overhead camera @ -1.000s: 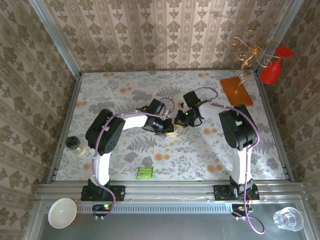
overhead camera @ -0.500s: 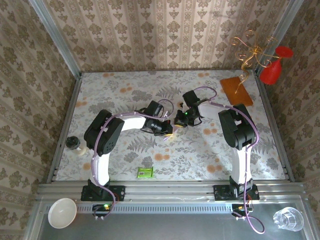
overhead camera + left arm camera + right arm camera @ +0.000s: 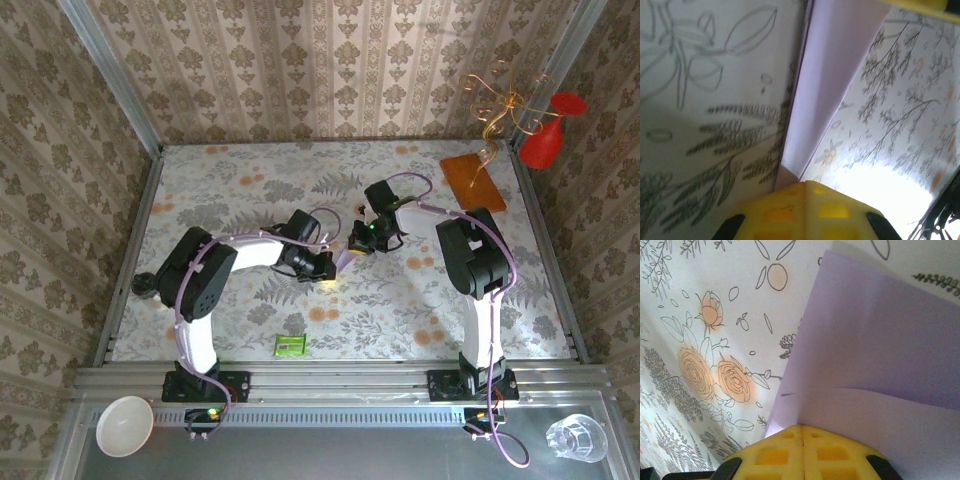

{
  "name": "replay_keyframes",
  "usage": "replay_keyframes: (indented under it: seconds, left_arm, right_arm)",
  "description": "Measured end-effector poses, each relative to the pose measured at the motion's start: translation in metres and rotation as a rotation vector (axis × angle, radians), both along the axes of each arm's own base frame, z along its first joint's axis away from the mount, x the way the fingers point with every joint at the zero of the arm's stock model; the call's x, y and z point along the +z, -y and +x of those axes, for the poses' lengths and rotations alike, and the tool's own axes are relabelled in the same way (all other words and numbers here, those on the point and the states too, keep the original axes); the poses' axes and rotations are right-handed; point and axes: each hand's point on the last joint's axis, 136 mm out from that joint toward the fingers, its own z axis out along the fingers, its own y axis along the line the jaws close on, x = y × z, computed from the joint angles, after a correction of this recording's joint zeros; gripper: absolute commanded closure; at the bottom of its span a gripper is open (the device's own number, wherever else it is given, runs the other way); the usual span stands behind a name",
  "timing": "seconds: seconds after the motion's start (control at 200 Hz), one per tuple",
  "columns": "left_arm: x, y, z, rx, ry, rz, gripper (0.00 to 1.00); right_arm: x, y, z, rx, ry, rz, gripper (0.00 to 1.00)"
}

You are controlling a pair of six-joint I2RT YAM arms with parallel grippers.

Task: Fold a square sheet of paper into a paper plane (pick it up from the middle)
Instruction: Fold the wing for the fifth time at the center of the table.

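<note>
The pale lavender sheet of paper (image 3: 344, 258) hangs folded between my two grippers at mid-table. My left gripper (image 3: 325, 268) is shut on one end. In the left wrist view the sheet of paper (image 3: 832, 75) runs away from the yellow fingertips (image 3: 790, 210) as a narrow layered strip with a long crease. My right gripper (image 3: 358, 243) is shut on the other end. There the sheet of paper (image 3: 880, 335) spreads wide, with one flap lying over another above the yellow fingertips (image 3: 770, 455). I cannot tell whether it has the pointed shape of a paper plane.
An orange-brown board (image 3: 473, 181) lies at the back right, beside a red vase (image 3: 548, 135) and a wire ornament (image 3: 500, 100). A small green packet (image 3: 290, 345) sits near the front edge. A white bowl (image 3: 124, 425) and a glass (image 3: 575, 437) rest on the front ledge.
My left arm has swung leftward and its gripper has drawn slightly toward the near edge, still holding the paper. The right gripper has hardly moved.
</note>
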Motion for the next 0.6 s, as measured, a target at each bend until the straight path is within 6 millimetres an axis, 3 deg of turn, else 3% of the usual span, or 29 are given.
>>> replay_keyframes:
  seconds: [0.275,0.38,0.6]
  left_arm:
    - [0.002,-0.017,-0.02,0.002,-0.048,0.045,1.0]
    - [0.013,-0.021,-0.024,0.004,-0.046,0.051,1.0]
    - [0.057,-0.003,0.005,0.016,0.074,-0.024,1.0]
  right_arm:
    - [0.0,0.0,0.0,0.0,0.0,0.0,0.91]
    - [0.0,0.0,0.0,0.0,0.0,0.0,0.92]
    - [0.0,-0.001,0.0,0.001,-0.001,0.007,0.92]
